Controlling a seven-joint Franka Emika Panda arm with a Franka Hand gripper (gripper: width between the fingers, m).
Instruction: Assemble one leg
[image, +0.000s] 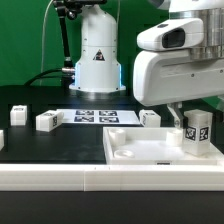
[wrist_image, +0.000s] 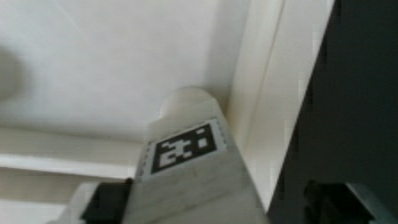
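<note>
My gripper is closing on a leg, a small chunky white block with a black-and-white tag. The leg stands upright at the right end of the large white panel. In the wrist view the leg sits between the two dark fingers, with the gripper closing on its sides. The leg's tip points at the panel's raised rim.
Two more legs lie at the exterior view's left, and another lies behind the panel. The marker board lies in the middle. The robot base stands at the back.
</note>
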